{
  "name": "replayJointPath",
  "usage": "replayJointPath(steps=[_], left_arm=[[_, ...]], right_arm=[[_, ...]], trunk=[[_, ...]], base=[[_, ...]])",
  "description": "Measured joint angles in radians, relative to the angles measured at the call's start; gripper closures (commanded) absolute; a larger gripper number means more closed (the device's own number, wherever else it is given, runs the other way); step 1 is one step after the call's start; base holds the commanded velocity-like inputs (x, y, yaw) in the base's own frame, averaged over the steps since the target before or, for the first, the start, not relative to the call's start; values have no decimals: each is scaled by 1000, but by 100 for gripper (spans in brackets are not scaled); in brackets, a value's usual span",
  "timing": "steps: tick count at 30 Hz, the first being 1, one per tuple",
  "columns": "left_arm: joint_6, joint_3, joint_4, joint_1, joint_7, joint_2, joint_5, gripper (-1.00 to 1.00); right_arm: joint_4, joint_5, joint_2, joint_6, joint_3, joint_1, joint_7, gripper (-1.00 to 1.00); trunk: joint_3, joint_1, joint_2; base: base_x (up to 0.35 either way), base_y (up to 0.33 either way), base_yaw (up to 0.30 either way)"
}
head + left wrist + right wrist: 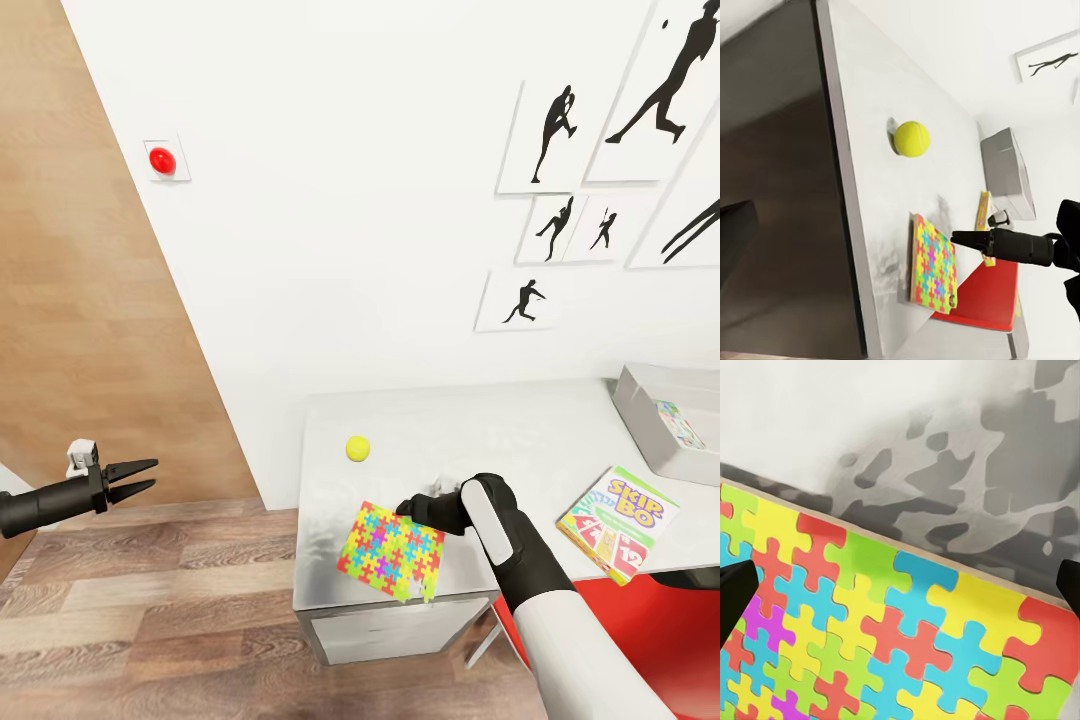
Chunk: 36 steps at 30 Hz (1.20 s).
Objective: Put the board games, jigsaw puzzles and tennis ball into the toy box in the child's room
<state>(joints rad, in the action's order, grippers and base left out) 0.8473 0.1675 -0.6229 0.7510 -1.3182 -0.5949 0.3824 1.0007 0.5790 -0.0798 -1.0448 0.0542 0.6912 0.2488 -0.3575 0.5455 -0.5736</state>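
Note:
On the pale table (470, 425) a bright jigsaw puzzle (392, 552) lies at the front left corner, reaching the front edge. My right gripper (405, 507) hovers open just over the puzzle's far edge; in the right wrist view its fingertips (735, 592) straddle the puzzle (892, 652) widely. The tennis ball (358, 448) rests behind the puzzle, near the left edge. A Skip-Bo board game (618, 522) lies at the front right. The grey toy box (650, 400) stands at the far right, with a printed box (680, 422) inside. My left gripper (150, 478) is open, over the floor left of the table.
A white wall with black silhouette pictures (560, 130) and a red button (162, 158) backs the table. A wooden panel (80, 300) stands at the left over plank floor (150, 620). A red surface (640, 620) shows below the table's front right. Drawers (400, 630) sit under the table.

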Motion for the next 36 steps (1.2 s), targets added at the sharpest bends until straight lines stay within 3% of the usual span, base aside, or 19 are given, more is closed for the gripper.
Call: replayJointPath(steps=[36], left_arm=[[-5, 0, 0, 0, -1, 0, 1, -100]], right_arm=[[5, -3, 0, 0, 0, 0, -1, -100]], trunk=[[-24, 0, 0]], base=[[-11, 2, 0]])
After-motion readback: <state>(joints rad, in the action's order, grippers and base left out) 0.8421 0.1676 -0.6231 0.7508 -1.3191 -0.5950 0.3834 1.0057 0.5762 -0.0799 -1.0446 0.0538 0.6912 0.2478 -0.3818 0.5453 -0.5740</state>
